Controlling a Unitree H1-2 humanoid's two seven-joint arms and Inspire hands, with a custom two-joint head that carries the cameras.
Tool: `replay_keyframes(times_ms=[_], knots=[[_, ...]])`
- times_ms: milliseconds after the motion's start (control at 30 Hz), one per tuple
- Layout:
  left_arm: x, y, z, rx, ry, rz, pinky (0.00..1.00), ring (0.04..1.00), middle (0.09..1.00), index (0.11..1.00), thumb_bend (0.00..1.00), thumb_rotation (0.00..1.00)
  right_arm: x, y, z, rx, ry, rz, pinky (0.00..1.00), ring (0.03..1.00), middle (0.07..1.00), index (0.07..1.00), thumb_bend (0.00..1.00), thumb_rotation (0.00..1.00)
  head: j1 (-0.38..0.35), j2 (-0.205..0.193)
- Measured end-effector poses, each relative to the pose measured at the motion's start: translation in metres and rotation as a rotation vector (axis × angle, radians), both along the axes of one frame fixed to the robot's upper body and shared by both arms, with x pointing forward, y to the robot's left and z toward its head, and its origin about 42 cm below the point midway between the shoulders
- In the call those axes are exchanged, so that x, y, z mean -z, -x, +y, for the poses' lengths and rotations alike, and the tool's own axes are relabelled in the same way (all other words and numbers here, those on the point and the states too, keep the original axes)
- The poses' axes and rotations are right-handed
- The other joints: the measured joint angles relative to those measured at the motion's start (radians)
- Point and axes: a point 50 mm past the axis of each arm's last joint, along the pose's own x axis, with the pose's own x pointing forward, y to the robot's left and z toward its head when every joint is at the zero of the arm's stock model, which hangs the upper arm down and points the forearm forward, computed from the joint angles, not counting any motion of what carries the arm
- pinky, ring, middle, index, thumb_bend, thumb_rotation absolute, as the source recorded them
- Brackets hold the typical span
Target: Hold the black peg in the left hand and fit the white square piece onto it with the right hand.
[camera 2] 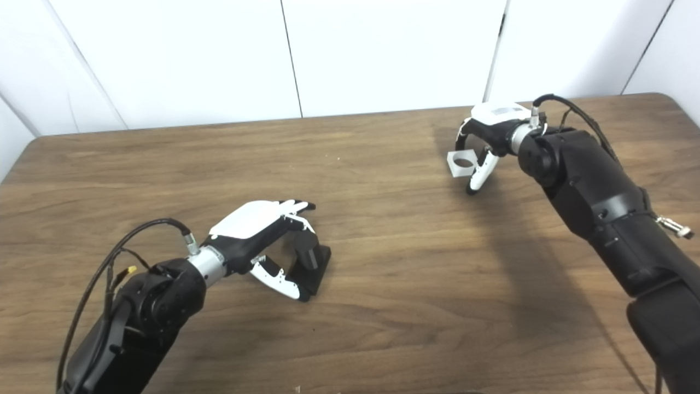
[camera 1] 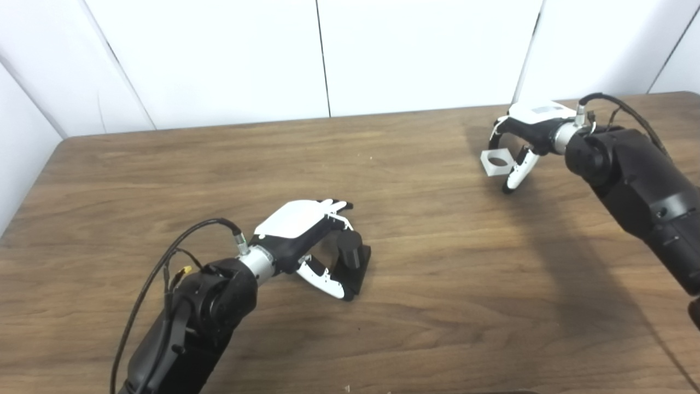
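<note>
Left hand (camera 1: 306,241) cups around peg (camera 1: 351,257), fingers over top, thumb at base; peg on table (camera 1: 437,306), near centre-left. Grip is open, not closed.

Right hand (camera 1: 525,137) pinches piece (camera 1: 496,162), lifted at far right, well apart from peg.

You're at pick-up step. Next, I judge: secure peg, tilt it up, carry piece across, line hole with post.

Peg: matte black cylinder on square base. Piece: white block, round hole. Table: wood grain.
</note>
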Motion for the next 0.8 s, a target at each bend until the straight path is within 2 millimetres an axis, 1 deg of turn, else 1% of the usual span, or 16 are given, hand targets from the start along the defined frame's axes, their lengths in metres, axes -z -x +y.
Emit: replay_keyframes(times_ms=[67, 133, 200, 500, 600, 667, 700, 733, 800], knots=[[0.0002, 0.0000, 0.0000, -0.001, -0.001, 0.003, 1.00, 1.000, 0.990, 0.634, 0.89, 0.31, -0.0002, 0.0000, 0.0004, -0.008, 0.001, 0.000, 1.00, 1.000, 0.931, 0.704, 0.63, 0.20, 0.002, 0.002], [0.0002, 0.0000, -0.0001, -0.002, 0.000, 0.004, 1.00, 1.000, 0.987, 0.632, 0.89, 0.31, -0.0002, 0.0001, 0.0003, -0.010, 0.001, 0.000, 1.00, 1.000, 0.932, 0.696, 0.65, 0.24, 0.002, 0.002], [0.0002, 0.0000, -0.0001, -0.002, 0.000, 0.004, 1.00, 1.000, 0.986, 0.631, 0.89, 0.31, -0.0001, 0.0000, -0.0001, -0.011, 0.000, 0.001, 1.00, 1.000, 0.931, 0.690, 0.66, 0.25, 0.003, 0.002], [0.0002, -0.0001, -0.0003, -0.002, 0.000, 0.004, 1.00, 1.000, 0.980, 0.633, 0.89, 0.31, 0.0000, -0.0002, -0.0021, -0.012, 0.002, 0.002, 1.00, 1.000, 0.930, 0.687, 0.68, 0.23, 0.002, 0.003], [0.0001, -0.0001, -0.0004, -0.002, 0.001, 0.002, 1.00, 1.000, 0.980, 0.635, 0.88, 0.31, -0.0002, -0.0002, -0.0021, -0.012, -0.001, 0.002, 1.00, 1.000, 0.931, 0.673, 0.69, 0.23, 0.000, 0.003], [0.0002, -0.0001, -0.0004, -0.002, 0.000, 0.003, 1.00, 1.000, 0.981, 0.636, 0.88, 0.31, -0.0003, -0.0002, -0.0022, -0.011, -0.002, 0.002, 1.00, 1.000, 0.929, 0.644, 0.69, 0.22, 0.002, 0.003], [0.0002, -0.0001, -0.0004, -0.002, 0.000, 0.003, 1.00, 1.000, 0.981, 0.636, 0.88, 0.31, -0.0003, -0.0002, -0.0023, -0.011, -0.003, 0.002, 1.00, 1.000, 0.928, 0.572, 0.61, 0.19, 0.002, 0.003], [0.0000, -0.0003, -0.0005, -0.003, 0.000, 0.004, 1.00, 1.000, 0.981, 0.634, 0.88, 0.31, -0.0003, -0.0002, -0.0022, -0.011, -0.004, 0.003, 1.00, 1.000, 0.927, 0.534, 0.56, 0.17, 0.002, 0.003], [-0.0001, -0.0004, -0.0005, -0.003, -0.001, 0.004, 1.00, 1.000, 0.982, 0.633, 0.89, 0.31, -0.0003, -0.0002, -0.0018, -0.013, -0.008, 0.004, 1.00, 1.000, 0.924, 0.499, 0.52, 0.15, 0.002, 0.003]])
